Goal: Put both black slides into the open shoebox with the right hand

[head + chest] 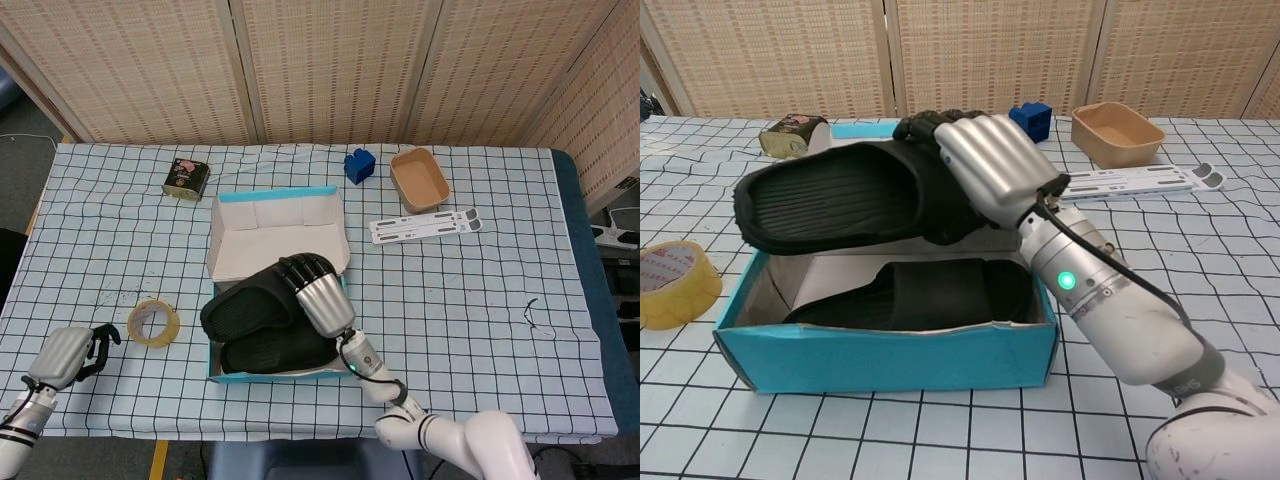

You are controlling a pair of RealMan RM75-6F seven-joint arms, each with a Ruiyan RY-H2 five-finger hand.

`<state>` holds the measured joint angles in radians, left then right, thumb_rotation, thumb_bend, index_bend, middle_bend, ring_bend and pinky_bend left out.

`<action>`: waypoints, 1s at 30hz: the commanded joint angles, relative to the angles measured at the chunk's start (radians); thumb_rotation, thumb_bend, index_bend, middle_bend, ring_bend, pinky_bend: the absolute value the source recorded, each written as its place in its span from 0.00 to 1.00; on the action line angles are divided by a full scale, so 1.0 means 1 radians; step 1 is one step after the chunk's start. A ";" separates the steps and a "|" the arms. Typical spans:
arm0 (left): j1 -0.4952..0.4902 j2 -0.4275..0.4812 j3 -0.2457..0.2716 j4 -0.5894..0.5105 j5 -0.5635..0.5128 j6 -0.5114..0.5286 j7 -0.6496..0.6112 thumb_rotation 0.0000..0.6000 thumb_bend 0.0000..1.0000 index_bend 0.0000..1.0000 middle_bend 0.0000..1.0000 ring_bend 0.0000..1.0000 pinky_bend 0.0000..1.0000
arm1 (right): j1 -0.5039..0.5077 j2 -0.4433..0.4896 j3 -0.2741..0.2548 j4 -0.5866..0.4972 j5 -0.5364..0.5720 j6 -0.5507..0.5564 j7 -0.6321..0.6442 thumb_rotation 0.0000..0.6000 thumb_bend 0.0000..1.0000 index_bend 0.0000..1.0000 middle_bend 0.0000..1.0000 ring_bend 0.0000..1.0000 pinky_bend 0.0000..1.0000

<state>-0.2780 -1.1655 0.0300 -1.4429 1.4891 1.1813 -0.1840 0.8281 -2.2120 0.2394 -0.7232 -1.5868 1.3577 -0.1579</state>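
We see one black slide [930,295] lying flat inside the open teal shoebox [890,360], along its near wall; the second black slide [830,195] hangs above the box, ribbed sole showing, heel past the left wall.

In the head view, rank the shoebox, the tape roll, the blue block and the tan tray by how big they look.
1. shoebox
2. tan tray
3. tape roll, close to the tray's size and nearer the camera, so that order is unsure
4. blue block
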 commanded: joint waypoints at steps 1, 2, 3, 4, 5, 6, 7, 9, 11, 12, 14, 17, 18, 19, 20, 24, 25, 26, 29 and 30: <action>0.000 0.002 0.000 -0.002 -0.003 -0.003 -0.003 1.00 0.73 0.46 0.59 0.64 0.58 | 0.006 -0.015 -0.002 0.012 0.004 -0.005 -0.007 1.00 0.04 0.69 0.60 0.42 0.35; 0.000 0.004 0.000 -0.004 -0.004 -0.003 -0.005 1.00 0.73 0.46 0.59 0.64 0.58 | 0.005 -0.019 -0.005 0.015 0.006 -0.010 -0.004 1.00 0.04 0.69 0.60 0.42 0.35; 0.000 0.005 0.000 -0.005 -0.003 -0.003 -0.006 1.00 0.73 0.46 0.59 0.64 0.58 | 0.004 -0.021 -0.007 0.017 0.010 -0.017 -0.003 1.00 0.04 0.69 0.60 0.42 0.35; 0.000 0.005 0.000 -0.006 -0.002 -0.002 -0.006 1.00 0.73 0.46 0.59 0.64 0.58 | 0.003 -0.023 -0.009 0.019 0.014 -0.024 -0.004 1.00 0.04 0.69 0.60 0.42 0.35; 0.000 0.006 0.001 -0.006 0.000 0.000 -0.006 1.00 0.73 0.46 0.59 0.64 0.58 | 0.002 -0.025 -0.012 0.023 0.017 -0.032 -0.008 1.00 0.04 0.69 0.60 0.42 0.35; 0.001 0.006 0.001 -0.006 0.000 0.000 -0.005 1.00 0.73 0.46 0.59 0.64 0.58 | 0.001 -0.026 -0.014 0.027 0.019 -0.037 -0.014 1.00 0.04 0.69 0.60 0.42 0.35; 0.001 0.007 0.001 -0.006 -0.001 0.000 -0.006 1.00 0.73 0.46 0.59 0.64 0.58 | 0.000 -0.026 -0.017 0.030 0.021 -0.041 -0.019 1.00 0.04 0.69 0.60 0.42 0.35; 0.000 0.007 0.001 -0.007 -0.003 -0.003 -0.008 1.00 0.73 0.46 0.59 0.64 0.58 | -0.006 -0.025 -0.022 0.032 0.030 -0.058 -0.035 1.00 0.04 0.68 0.60 0.41 0.35; 0.000 0.008 0.001 -0.007 -0.003 -0.004 -0.007 1.00 0.73 0.46 0.59 0.64 0.58 | -0.017 -0.016 -0.021 0.007 0.061 -0.111 -0.065 1.00 0.04 0.63 0.58 0.36 0.29; 0.000 0.007 0.001 -0.007 -0.002 -0.004 -0.007 1.00 0.73 0.46 0.59 0.64 0.58 | -0.021 -0.007 -0.017 -0.015 0.080 -0.140 -0.083 1.00 0.04 0.60 0.55 0.33 0.24; -0.002 0.007 0.001 -0.006 -0.005 -0.008 -0.005 1.00 0.73 0.46 0.59 0.64 0.58 | -0.025 0.020 -0.002 -0.075 0.118 -0.193 -0.122 1.00 0.04 0.47 0.45 0.22 0.08; -0.003 0.008 0.001 -0.009 -0.005 -0.011 -0.003 1.00 0.73 0.46 0.59 0.64 0.58 | -0.029 0.057 0.021 -0.152 0.157 -0.231 -0.156 1.00 0.04 0.31 0.28 0.07 0.00; -0.003 0.008 0.002 -0.009 -0.005 -0.010 -0.003 1.00 0.73 0.46 0.59 0.64 0.58 | -0.030 0.067 0.025 -0.174 0.166 -0.240 -0.164 1.00 0.04 0.27 0.24 0.04 0.00; -0.003 0.007 0.002 -0.008 -0.005 -0.011 -0.003 1.00 0.73 0.46 0.59 0.64 0.58 | -0.032 0.079 0.029 -0.198 0.175 -0.249 -0.172 1.00 0.04 0.23 0.19 0.01 0.00; -0.003 0.007 0.002 -0.007 -0.006 -0.012 -0.002 1.00 0.73 0.46 0.59 0.64 0.58 | -0.035 0.097 0.033 -0.234 0.187 -0.262 -0.181 1.00 0.04 0.19 0.14 0.00 0.00; -0.005 0.006 0.001 -0.008 -0.011 -0.019 -0.002 1.00 0.73 0.46 0.59 0.64 0.58 | -0.046 0.155 0.039 -0.344 0.203 -0.268 -0.208 1.00 0.04 0.08 0.07 0.00 0.00; -0.005 0.006 0.002 -0.008 -0.010 -0.018 -0.001 1.00 0.73 0.46 0.59 0.64 0.58 | -0.048 0.166 0.039 -0.366 0.205 -0.268 -0.212 1.00 0.04 0.08 0.07 0.00 0.00; -0.005 0.006 0.002 -0.007 -0.008 -0.017 0.001 1.00 0.73 0.46 0.59 0.64 0.58 | -0.051 0.182 0.040 -0.398 0.211 -0.271 -0.215 1.00 0.04 0.07 0.07 0.00 0.00; -0.005 0.004 0.003 -0.007 -0.011 -0.022 0.005 1.00 0.73 0.46 0.59 0.64 0.58 | -0.061 0.227 0.045 -0.488 0.235 -0.285 -0.224 1.00 0.04 0.07 0.07 0.00 0.00; -0.006 0.004 0.003 -0.007 -0.012 -0.024 0.006 1.00 0.73 0.46 0.59 0.64 0.58 | -0.066 0.240 0.047 -0.517 0.246 -0.290 -0.228 1.00 0.04 0.07 0.07 0.00 0.00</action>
<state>-0.2839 -1.1612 0.0326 -1.4500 1.4774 1.1578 -0.1786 0.7755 -2.0148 0.2787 -1.1760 -1.3680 1.0837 -0.3699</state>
